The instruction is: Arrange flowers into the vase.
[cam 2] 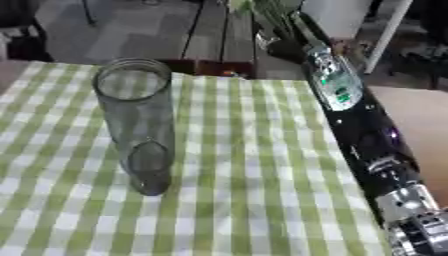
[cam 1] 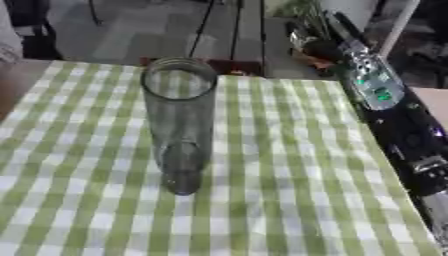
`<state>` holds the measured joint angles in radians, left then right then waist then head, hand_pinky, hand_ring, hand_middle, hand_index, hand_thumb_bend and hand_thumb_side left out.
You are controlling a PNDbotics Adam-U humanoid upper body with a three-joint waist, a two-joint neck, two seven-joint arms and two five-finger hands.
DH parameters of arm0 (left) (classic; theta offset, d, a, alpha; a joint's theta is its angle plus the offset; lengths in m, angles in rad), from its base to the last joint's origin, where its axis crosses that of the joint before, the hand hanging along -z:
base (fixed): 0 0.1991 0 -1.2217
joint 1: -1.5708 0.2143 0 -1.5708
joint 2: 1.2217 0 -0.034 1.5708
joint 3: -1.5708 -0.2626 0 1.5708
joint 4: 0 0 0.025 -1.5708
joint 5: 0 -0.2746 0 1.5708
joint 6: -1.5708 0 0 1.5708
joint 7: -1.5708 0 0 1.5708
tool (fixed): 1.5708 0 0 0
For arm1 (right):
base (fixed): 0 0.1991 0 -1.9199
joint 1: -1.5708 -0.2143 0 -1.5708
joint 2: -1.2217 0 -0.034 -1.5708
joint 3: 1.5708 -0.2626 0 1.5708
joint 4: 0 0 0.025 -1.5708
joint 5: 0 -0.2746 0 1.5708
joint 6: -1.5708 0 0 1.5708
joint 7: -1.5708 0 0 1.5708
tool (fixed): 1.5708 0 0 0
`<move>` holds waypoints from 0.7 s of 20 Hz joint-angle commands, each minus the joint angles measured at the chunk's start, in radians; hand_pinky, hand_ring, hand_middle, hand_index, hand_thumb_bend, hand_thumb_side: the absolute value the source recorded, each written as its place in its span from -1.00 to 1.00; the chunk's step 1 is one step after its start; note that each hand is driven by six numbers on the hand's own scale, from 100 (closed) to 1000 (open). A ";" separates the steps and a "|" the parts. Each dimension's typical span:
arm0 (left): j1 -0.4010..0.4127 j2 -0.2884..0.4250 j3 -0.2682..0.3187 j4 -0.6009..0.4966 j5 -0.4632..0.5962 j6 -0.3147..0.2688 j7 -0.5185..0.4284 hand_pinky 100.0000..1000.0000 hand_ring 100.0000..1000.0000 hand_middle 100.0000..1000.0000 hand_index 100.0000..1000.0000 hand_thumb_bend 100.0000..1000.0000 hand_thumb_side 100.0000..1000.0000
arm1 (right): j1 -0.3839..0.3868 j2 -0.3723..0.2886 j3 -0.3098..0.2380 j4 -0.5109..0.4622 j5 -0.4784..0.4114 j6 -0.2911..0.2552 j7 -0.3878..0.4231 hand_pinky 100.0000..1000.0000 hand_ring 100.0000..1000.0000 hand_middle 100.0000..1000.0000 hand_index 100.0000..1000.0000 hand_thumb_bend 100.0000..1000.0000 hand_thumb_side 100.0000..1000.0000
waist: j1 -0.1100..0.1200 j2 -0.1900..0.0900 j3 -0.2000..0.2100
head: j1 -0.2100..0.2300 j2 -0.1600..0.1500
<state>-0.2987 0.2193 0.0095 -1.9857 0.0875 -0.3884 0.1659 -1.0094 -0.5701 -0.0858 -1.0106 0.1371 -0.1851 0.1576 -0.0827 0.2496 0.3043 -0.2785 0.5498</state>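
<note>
A tall clear glass vase (cam 1: 179,120) stands upright and empty on the green and white checked cloth (cam 1: 280,175), left of the middle. My right arm (cam 2: 363,135) runs along the table's right edge and reaches past the far edge. There my right hand (cam 1: 321,49), a dark shape, sits at the foot of a bunch of green flower stems (cam 1: 304,12). The stems rise from the hand toward the top of the view. The hand holds them. My left hand shows in no view.
The bare brown table top (cam 2: 411,115) shows right of the cloth, beyond my arm. Past the far edge lie a grey floor and the black legs of a tripod. A small orange thing (cam 1: 312,61) lies just below my hand.
</note>
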 commanded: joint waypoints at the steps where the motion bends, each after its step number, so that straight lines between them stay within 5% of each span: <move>1: -0.003 0.012 -0.004 -0.014 0.000 0.002 -0.002 -0.04 0.62 0.84 0.90 -1.00 0.68 | -0.050 0.003 -0.002 -0.079 -0.112 0.074 -0.009 -1.00 -1.00 -1.00 -1.00 -0.75 -0.17 | 0.006 -0.027 0.001 | -0.002 0.001; 14: -0.001 0.014 -0.011 -0.014 0.008 0.006 -0.011 -0.03 0.61 0.84 0.90 -1.00 0.68 | -0.177 0.173 0.001 -0.262 -0.351 0.242 -0.214 -1.00 -1.00 -1.00 -1.00 -0.94 -0.28 | -0.006 -0.050 0.015 | -0.005 0.015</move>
<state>-0.2932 0.2194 0.0005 -1.9857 0.0912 -0.3826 0.1591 -1.1565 -0.3942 -0.0798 -1.2376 -0.1919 0.0484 -0.0378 -0.0955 0.2215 0.3196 -0.2833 0.5600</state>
